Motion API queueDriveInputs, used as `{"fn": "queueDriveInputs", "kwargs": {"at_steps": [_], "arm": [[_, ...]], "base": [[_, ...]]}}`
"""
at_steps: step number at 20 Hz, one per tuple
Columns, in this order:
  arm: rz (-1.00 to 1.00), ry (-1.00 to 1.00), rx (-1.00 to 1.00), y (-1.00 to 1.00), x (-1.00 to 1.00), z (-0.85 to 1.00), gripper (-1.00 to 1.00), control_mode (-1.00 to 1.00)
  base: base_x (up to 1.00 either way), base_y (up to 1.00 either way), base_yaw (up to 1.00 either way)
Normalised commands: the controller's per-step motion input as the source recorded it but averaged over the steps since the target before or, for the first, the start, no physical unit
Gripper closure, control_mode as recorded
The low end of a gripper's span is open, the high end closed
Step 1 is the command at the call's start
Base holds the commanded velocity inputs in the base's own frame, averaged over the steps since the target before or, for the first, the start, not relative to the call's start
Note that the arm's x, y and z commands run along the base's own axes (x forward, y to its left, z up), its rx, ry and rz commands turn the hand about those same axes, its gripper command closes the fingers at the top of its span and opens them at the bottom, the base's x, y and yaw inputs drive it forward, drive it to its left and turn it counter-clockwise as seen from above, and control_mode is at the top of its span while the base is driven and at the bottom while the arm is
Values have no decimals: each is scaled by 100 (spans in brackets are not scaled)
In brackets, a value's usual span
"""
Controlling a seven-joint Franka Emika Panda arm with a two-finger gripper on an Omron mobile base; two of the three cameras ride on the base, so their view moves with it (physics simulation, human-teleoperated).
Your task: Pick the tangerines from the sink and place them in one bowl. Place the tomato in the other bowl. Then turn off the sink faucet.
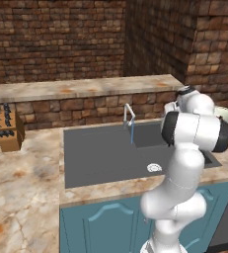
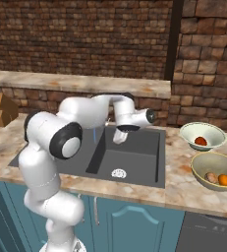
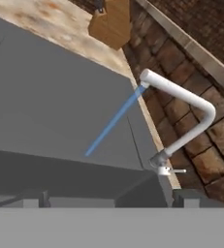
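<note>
My gripper (image 2: 118, 139) hangs open over the back of the dark grey sink (image 2: 134, 152), with nothing between its fingertips (image 3: 185, 198). The silver faucet (image 3: 181, 114) stands close ahead of the hand, and its small side handle (image 3: 174, 170) sits just beyond the right fingertip. A blue stream of water (image 3: 114, 121) runs from the spout onto the flat drainboard beside the basin. To the right, the pale cream bowl (image 2: 203, 129) holds the dark red tomato (image 2: 201, 141). Both tangerines (image 2: 218, 178) lie in the olive-tan bowl (image 2: 214, 162) nearer the counter's front edge.
A wooden knife block (image 1: 7, 127) stands on the counter left of the sink. A raised stone ledge (image 1: 86, 88) and brick wall run behind the faucet. The white drain (image 2: 118, 173) sits near the basin's front. My own arm (image 1: 192, 133) blocks the sink's right side in the left base view.
</note>
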Motion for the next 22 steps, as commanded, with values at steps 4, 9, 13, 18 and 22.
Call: {"fn": "queueDriveInputs", "kwargs": {"at_steps": [4, 9, 13, 18, 22], "arm": [[9, 23, 16, -63, 47, -11, -100, -100], [11, 0, 7, -4, 11, -43, -100, -100], [12, 0, 9, 0, 27, -41, -100, -100], [8, -3, 8, 0, 45, -21, -100, -100], [3, -1, 4, 11, 49, -7, -100, -100]], "base": [[0, 0, 0], [0, 0, 0], [0, 0, 0], [0, 0, 0], [0, 0, 0]]}}
